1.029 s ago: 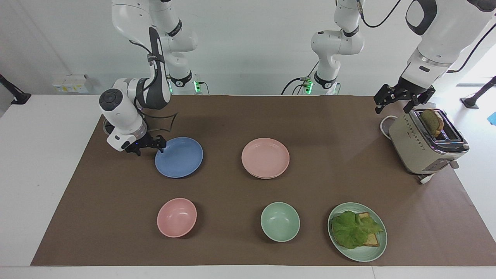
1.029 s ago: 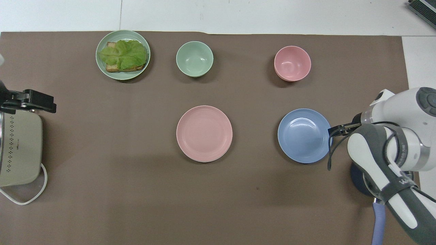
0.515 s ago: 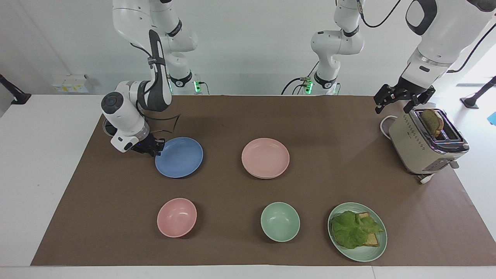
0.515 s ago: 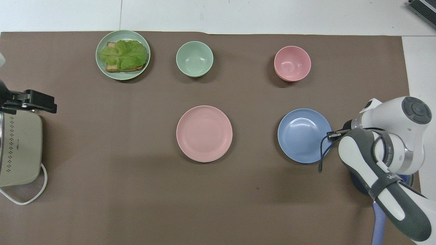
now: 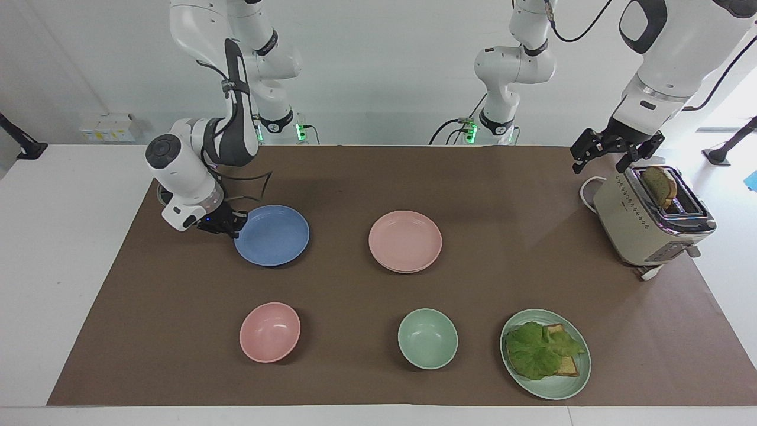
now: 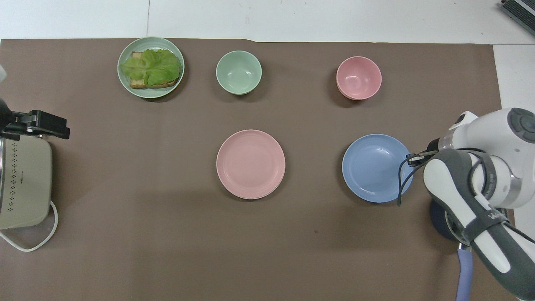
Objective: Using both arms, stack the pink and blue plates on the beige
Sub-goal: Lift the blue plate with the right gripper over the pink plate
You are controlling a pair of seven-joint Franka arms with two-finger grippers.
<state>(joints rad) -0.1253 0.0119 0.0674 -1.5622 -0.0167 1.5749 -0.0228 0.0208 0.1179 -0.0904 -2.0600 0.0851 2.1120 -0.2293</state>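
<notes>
one blue plate (image 5: 272,235) | rim pinched in right gripper (image 5: 232,226) | fingers clamped tight

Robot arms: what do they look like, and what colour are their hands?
Both arms are shiny white with rounded joints and dark grey panels. Thin black cables run along them. The left gripper and right gripper are black, each with two fingers.

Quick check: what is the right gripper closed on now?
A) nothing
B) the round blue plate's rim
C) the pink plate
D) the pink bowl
B: the right gripper is shut on the rim of the round glossy blue plate, at its edge toward the right arm's end of the table.
</notes>
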